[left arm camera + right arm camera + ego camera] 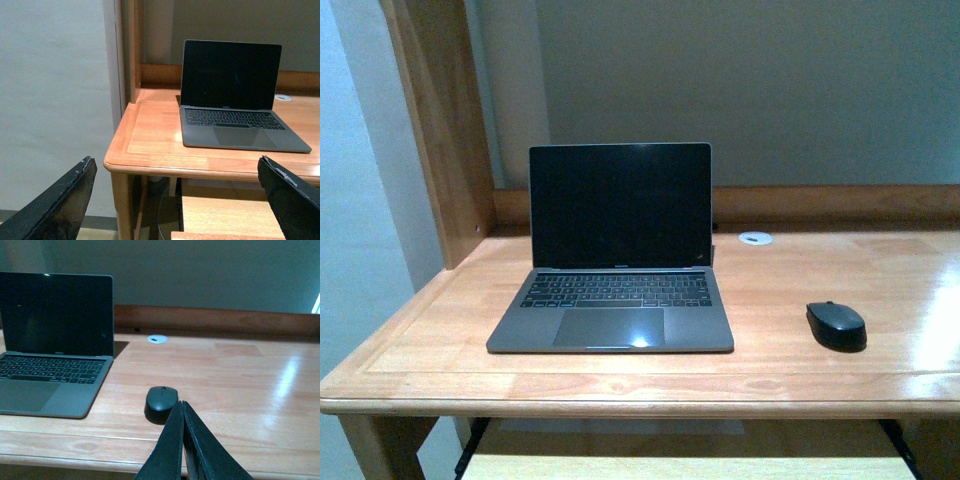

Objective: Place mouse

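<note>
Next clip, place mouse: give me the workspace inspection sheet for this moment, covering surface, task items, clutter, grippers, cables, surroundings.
Surface: wooden desk, glossy, with a raised back rail.
Job's things: mouse lies flat on the desk, right of the laptop and apart from it.
Clutter: open laptop, screen dark; white grommet near the back rail.
Grippers: left gripper open, off the desk's front edge, holding nothing; right gripper shut, empty, tips just in front of the mouse.
Cables: a thin dark one hangs below the desk, by its left leg.
Surroundings: plain wall behind; wooden post at the desk's left rear.

Laptop [52, 340] cropped (left edge), mouse [161, 403] part-hidden.
</note>
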Available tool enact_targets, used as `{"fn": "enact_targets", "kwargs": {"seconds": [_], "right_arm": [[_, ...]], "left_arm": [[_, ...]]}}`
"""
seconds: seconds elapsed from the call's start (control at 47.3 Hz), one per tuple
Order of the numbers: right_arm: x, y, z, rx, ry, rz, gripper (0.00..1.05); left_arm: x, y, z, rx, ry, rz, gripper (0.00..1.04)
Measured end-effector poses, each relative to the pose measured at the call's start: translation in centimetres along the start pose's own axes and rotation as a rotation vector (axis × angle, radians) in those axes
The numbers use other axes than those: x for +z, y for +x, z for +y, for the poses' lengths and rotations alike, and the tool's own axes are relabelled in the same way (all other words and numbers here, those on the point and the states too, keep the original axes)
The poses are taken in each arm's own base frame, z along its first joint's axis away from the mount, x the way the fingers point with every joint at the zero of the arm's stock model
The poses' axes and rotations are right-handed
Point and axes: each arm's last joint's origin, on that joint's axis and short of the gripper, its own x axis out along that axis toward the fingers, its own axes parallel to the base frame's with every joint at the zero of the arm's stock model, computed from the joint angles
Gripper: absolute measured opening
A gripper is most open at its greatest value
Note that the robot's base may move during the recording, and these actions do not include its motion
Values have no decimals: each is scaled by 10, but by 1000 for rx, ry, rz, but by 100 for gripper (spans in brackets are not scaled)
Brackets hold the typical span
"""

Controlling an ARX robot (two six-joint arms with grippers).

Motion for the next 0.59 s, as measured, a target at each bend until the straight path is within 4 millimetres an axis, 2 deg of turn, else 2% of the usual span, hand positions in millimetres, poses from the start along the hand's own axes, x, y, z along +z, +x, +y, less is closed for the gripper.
{"fn": "enact_targets", "kwargs": {"seconds": [0.106,0.592], "right_arm": [[-3,-15,-5,-28,1,19,2],[-1,-76,-3,-18,0,9,2]], "left_arm": [[0,0,0,0,0,0,98],[0,0,0,0,0,0,98]]}}
